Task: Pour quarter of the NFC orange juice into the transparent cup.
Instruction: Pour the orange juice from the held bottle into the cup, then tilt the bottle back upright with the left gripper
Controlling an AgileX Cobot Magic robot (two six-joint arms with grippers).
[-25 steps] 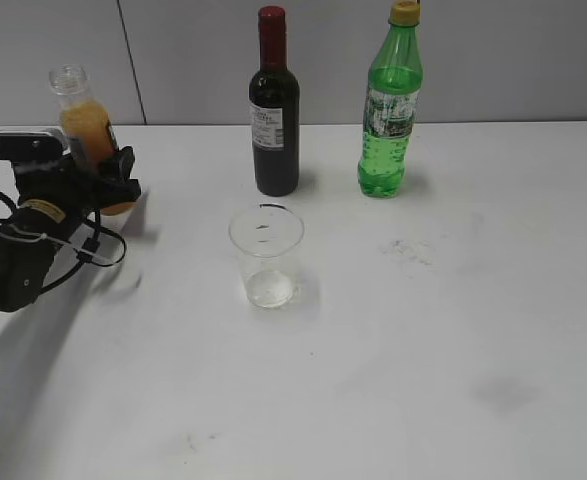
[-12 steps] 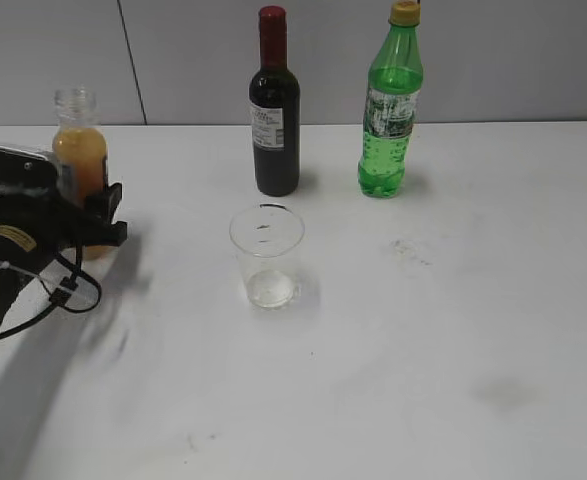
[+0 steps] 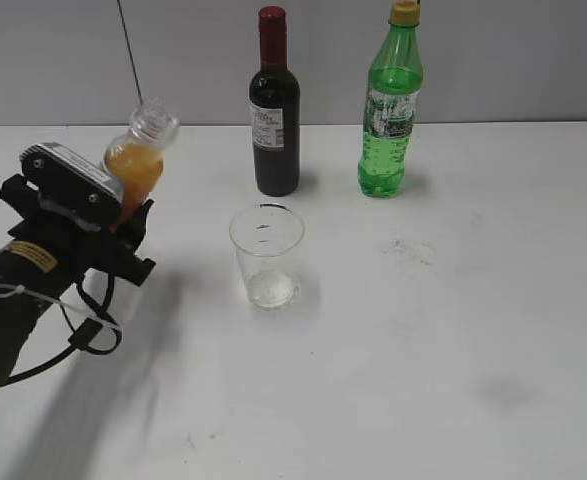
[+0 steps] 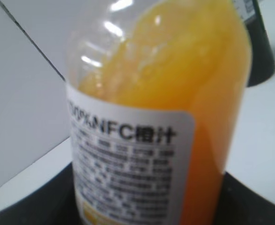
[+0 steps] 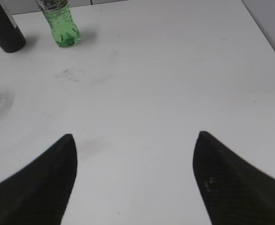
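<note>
The white table lay under everything. Behind the transparent cup stood the wine bottle, with the green soda bottle to its right. Left of the cup, my left claw gripped the NFC orange juice, lifted and tilted cupward. My right claw hung open, holding nothing.

Three bottles are showing: one juice bottle, one wine bottle and one green soda bottle. One clear cup is standing on the one white table. Two grippers are appearing, the left and the right.
</note>
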